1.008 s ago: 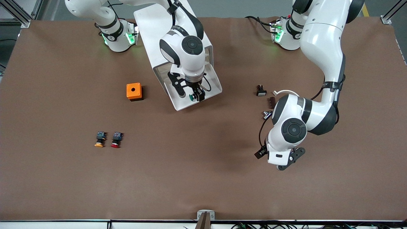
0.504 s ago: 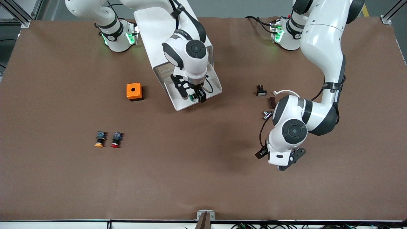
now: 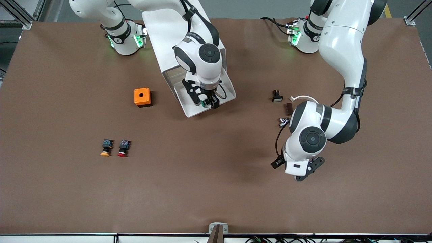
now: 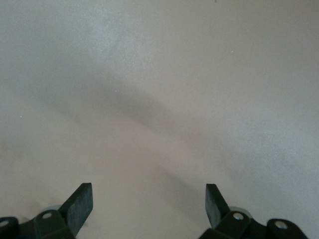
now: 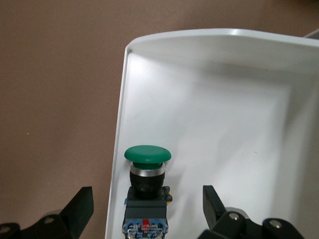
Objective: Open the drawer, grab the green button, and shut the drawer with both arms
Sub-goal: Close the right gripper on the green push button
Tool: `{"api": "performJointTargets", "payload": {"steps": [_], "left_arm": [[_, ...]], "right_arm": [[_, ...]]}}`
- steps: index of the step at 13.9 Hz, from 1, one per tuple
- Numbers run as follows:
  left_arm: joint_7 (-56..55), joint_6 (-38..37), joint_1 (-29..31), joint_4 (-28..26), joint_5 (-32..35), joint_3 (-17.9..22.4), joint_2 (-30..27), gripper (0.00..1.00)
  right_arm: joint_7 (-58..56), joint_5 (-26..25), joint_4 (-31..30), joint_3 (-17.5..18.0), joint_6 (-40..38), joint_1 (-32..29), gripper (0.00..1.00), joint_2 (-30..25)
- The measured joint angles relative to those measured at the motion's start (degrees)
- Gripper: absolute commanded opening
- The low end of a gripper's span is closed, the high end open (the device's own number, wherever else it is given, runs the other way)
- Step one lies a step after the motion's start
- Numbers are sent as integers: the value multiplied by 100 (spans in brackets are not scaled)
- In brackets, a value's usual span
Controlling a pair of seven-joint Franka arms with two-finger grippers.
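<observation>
Orange box [image 3: 142,97], round hole in its top, on the brown surface [image 3: 202,175]. Yellow-capped button [image 3: 106,148] and red-capped button [image 3: 123,148], side by side, nearer the front camera than the box. Small black-and-white part [image 3: 277,96], dark brown piece [image 3: 288,108] and small metallic part [image 3: 282,122], toward the left arm's end.

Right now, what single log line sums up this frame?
drawer: open | button: lying in drawer, ungrasped | right end effector: open, straddling button | left end effector: open, waiting over bare table
</observation>
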Motion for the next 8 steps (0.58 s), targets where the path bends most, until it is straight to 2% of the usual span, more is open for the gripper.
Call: {"api": "performJointTargets", "payload": {"steps": [2,5,8], "left_arm": [[0,13,1,-2,0,0,0,99],[0,50,2,-12,0,2,4,99],[0,64,8,-20,0,2,5,99]], "right_arm": [[3,3,2,1,5,22,94,39],[8,12,7,1,8,33,81,62],[8,14,9,5,9,39,79,68]]}}
